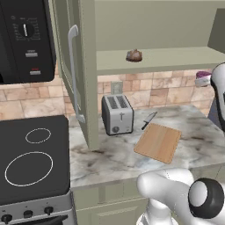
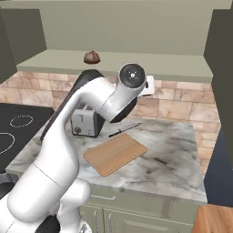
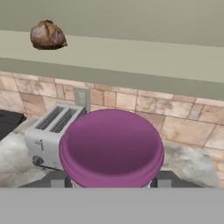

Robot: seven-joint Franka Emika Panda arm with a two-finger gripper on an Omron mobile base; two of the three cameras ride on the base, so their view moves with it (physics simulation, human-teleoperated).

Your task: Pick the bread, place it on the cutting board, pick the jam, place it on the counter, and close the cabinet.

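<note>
The jam (image 3: 111,146), a purple jar with its lid facing the camera, sits between the dark fingertips (image 3: 56,180) of my gripper (image 3: 111,181), which is shut on it. In the left base view the jam (image 1: 202,78) hangs in the air at the right edge, below the shelf and above the counter (image 1: 193,132). The bread (image 1: 134,55) (image 2: 92,57) (image 3: 47,35) lies on the shelf of the open cabinet (image 1: 176,57). On the counter lies the cutting board (image 1: 158,142) (image 2: 115,152), with nothing on it. The cabinet door (image 1: 66,66) stands open.
A silver toaster (image 1: 117,114) (image 2: 84,122) (image 3: 52,133) stands by the tiled wall, left of the board. A knife (image 1: 149,120) (image 2: 124,129) lies between them. The black stove (image 1: 30,158) is at the left, with the microwave (image 1: 24,39) above it.
</note>
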